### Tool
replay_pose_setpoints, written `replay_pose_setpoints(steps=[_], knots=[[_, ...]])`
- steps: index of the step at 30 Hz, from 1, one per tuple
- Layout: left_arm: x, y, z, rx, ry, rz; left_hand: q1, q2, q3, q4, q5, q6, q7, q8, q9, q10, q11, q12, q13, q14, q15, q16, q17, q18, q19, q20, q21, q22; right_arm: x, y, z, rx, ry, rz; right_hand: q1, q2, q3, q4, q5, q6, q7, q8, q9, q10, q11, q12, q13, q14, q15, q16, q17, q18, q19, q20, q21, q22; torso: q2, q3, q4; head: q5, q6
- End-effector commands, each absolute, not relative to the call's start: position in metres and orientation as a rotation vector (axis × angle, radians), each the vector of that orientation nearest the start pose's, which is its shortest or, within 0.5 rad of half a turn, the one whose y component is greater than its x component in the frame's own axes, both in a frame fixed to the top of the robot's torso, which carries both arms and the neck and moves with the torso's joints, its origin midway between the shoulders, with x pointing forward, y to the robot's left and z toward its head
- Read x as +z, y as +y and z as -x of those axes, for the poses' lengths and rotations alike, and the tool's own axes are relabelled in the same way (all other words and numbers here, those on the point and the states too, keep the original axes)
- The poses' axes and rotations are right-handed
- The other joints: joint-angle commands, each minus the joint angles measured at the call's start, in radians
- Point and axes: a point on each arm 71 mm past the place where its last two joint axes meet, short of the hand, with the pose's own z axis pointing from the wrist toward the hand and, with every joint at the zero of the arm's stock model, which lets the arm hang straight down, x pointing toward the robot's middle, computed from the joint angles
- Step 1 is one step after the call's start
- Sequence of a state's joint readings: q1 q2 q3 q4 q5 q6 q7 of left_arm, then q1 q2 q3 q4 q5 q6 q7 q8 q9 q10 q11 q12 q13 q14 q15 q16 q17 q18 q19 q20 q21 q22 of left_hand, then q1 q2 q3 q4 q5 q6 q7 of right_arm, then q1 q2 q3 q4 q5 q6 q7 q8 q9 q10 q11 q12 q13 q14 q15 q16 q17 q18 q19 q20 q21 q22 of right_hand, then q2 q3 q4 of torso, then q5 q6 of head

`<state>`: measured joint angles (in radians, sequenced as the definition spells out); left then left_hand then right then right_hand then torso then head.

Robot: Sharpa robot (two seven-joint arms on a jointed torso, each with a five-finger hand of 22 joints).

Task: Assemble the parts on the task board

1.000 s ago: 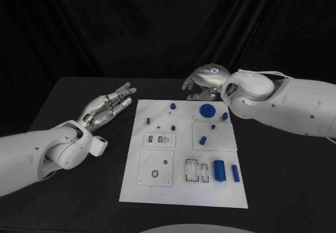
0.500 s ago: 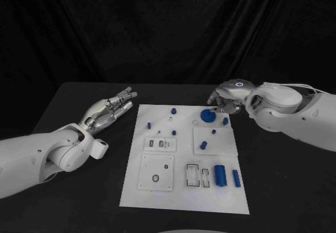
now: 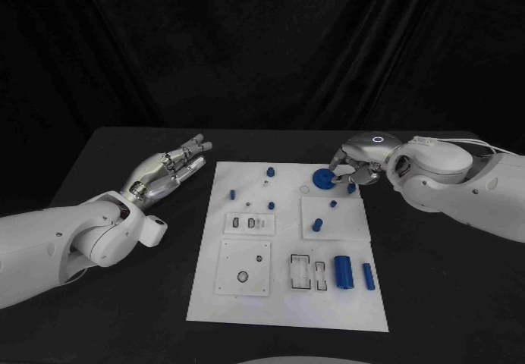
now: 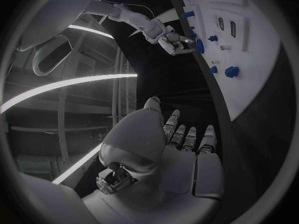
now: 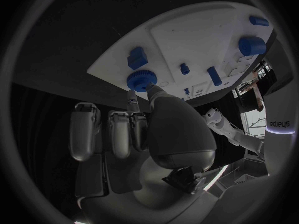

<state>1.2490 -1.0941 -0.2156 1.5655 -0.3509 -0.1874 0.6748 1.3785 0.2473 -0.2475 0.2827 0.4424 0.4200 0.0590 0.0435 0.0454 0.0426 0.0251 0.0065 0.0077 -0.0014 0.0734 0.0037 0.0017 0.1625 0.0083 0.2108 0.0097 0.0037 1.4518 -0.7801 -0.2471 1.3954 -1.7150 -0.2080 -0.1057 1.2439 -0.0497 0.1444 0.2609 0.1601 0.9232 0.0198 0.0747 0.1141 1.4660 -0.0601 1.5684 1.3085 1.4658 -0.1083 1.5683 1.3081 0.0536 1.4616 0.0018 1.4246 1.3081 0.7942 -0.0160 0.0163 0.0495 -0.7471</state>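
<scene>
Head view puts the white task board (image 3: 287, 250) in the middle of the black tabletop (image 3: 438, 258), with small blue parts scattered over it. At the board's far right corner sits a blue gear (image 3: 324, 178), round and toothed. The right robot hand (image 3: 352, 168) reaches in from the right edge and hangs over that corner, its fingertips (image 3: 334, 176) at the gear's rim. Right wrist view shows the same thing closer: the gear (image 5: 142, 80) lies flat on the board, and 1 finger and the thumb meet at its edge (whether they actually pinch it or only touch it, I cannot tell). The other fingers (image 5: 85, 130) hang curled beside them, off the board and over dark tabletop.

Near the gear, a small blue peg (image 3: 351, 187) lies just beside it toward the board's right edge, and another blue peg (image 3: 317, 224) lies closer to the middle. At the near right of the board, a blue cylinder (image 3: 344, 271) and a slimmer blue bar (image 3: 368, 276) lie side by side, next to 2 rectangular slots (image 3: 309, 271).

The left robot hand (image 3: 168, 168) is held out flat to the left of the board, off it, fingers straight and apart, holding nothing. Left wrist view confirms the empty palm (image 4: 181, 154) and extended fingers.
</scene>
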Motion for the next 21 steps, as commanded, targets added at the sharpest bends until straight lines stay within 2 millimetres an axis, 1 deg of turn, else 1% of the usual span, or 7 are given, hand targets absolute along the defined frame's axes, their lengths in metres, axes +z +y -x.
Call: replay_pose_setpoints(steps=[1, 3, 7, 10, 16, 17, 21], knots=[[-0.1819, 0.3027, -0.4433, -1.559, 1.352, 0.553, 0.011, 0.002, 0.007, 0.001, 0.004, 0.000, 0.007, 0.006, 0.001, -0.002, 0.007, 0.003, 0.002, 0.001, 0.000, -0.004, -0.002, 0.018, -0.001, 0.009, -0.003, 0.001, -0.1455, -0.2102, -0.5241, 0.288, 1.613, 0.542, -0.025, -0.006, -0.016, 0.012, -0.028, -0.015, 0.006, -0.004, 0.005, 0.105, 0.008, 0.002, 0.262, 0.105, -0.004, 0.003, 0.263, -0.019, 0.037, 0.000, 0.024, 0.163, 0.001, -0.0010, 0.0031, -0.001, -0.001], [-0.1819, 0.3026, -0.4434, -1.559, 1.353, 0.553, 0.012, 0.003, 0.008, 0.001, 0.006, 0.000, 0.008, 0.006, 0.001, -0.001, 0.008, 0.003, 0.002, 0.001, 0.000, -0.004, -0.002, 0.018, -0.001, 0.009, -0.003, 0.001, -0.1452, -0.2099, -0.5238, 0.293, 1.604, 0.540, -0.021, -0.009, -0.021, 0.010, -0.032, -0.045, 0.006, -0.009, 0.007, 0.105, 0.010, 0.002, 0.262, 0.105, -0.003, 0.003, 0.263, -0.019, 0.032, 0.000, 0.024, 0.166, 0.001, -0.0030, 0.0045, -0.003, -0.002], [-0.1820, 0.3026, -0.4434, -1.560, 1.355, 0.554, 0.012, 0.003, 0.008, 0.001, 0.006, 0.000, 0.008, 0.006, 0.001, -0.001, 0.008, 0.003, 0.002, 0.001, 0.000, -0.004, -0.002, 0.018, -0.001, 0.009, -0.003, 0.001, -0.1447, -0.2089, -0.5232, 0.303, 1.588, 0.537, -0.015, -0.009, -0.020, 0.007, -0.029, -0.056, 0.005, -0.010, 0.008, 0.105, 0.010, 0.002, 0.262, 0.105, -0.005, 0.003, 0.263, -0.018, 0.031, 0.000, 0.023, 0.167, 0.001, -0.0029, 0.0029, -0.004, -0.003], [-0.1821, 0.3025, -0.4435, -1.559, 1.355, 0.554, 0.013, 0.004, 0.008, 0.001, 0.007, -0.001, 0.009, 0.006, 0.001, -0.001, 0.009, 0.003, 0.002, 0.001, 0.000, -0.004, -0.002, 0.018, -0.001, 0.009, -0.003, 0.001, -0.1443, -0.2086, -0.5224, 0.311, 1.573, 0.530, 0.000, -0.012, -0.018, -0.004, -0.004, -0.065, 0.004, -0.005, 0.014, 0.105, 0.011, 0.002, 0.262, 0.105, -0.006, 0.003, 0.263, -0.018, 0.029, 0.000, 0.024, 0.170, 0.000, -0.0044, 0.0025, -0.005, -0.005], [-0.1824, 0.3028, -0.4439, -1.556, 1.358, 0.556, 0.013, 0.006, 0.010, 0.002, 0.007, -0.002, 0.011, 0.006, 0.001, -0.002, 0.011, 0.002, 0.001, 0.001, -0.001, -0.004, -0.002, 0.017, -0.002, 0.010, -0.004, 0.001, -0.1443, -0.2086, -0.5192, 0.323, 1.554, 0.519, 0.004, -0.028, -0.025, -0.008, 0.004, -0.078, 0.007, -0.007, 0.021, 0.105, 0.012, 0.002, 0.262, 0.105, 0.001, 0.003, 0.263, -0.021, 0.033, 0.004, 0.033, 0.180, 0.000, -0.0029, 0.0031, -0.006, -0.006], [-0.1825, 0.3027, -0.4440, -1.556, 1.359, 0.556, 0.013, 0.006, 0.010, 0.002, 0.007, -0.002, 0.011, 0.006, 0.001, -0.002, 0.011, 0.002, 0.001, 0.001, -0.001, -0.004, -0.002, 0.017, -0.002, 0.010, -0.004, 0.001, -0.1445, -0.2084, -0.5186, 0.326, 1.553, 0.519, 0.010, -0.034, -0.024, -0.011, 0.001, -0.088, 0.005, -0.007, 0.024, 0.105, 0.011, 0.002, 0.262, 0.105, 0.008, 0.003, 0.263, -0.031, 0.055, 0.009, 0.067, 0.206, 0.000, -0.0030, 0.0035, -0.006, -0.006], [-0.1827, 0.3023, -0.4443, -1.557, 1.361, 0.557, 0.014, 0.007, 0.011, 0.002, 0.008, -0.001, 0.012, 0.006, 0.001, -0.005, 0.014, 0.002, 0.001, 0.001, -0.002, -0.004, -0.002, 0.017, -0.002, 0.010, -0.004, 0.001, -0.1453, -0.2069, -0.5166, 0.337, 1.549, 0.521, 0.029, -0.038, -0.019, -0.017, 0.002, -0.079, 0.006, 0.004, 0.039, 0.105, 0.011, 0.002, 0.262, 0.105, 0.010, 0.003, 0.263, -0.050, 0.101, 0.013, 0.135, 0.255, 0.000, -0.0027, 0.0038, -0.007, -0.010]])
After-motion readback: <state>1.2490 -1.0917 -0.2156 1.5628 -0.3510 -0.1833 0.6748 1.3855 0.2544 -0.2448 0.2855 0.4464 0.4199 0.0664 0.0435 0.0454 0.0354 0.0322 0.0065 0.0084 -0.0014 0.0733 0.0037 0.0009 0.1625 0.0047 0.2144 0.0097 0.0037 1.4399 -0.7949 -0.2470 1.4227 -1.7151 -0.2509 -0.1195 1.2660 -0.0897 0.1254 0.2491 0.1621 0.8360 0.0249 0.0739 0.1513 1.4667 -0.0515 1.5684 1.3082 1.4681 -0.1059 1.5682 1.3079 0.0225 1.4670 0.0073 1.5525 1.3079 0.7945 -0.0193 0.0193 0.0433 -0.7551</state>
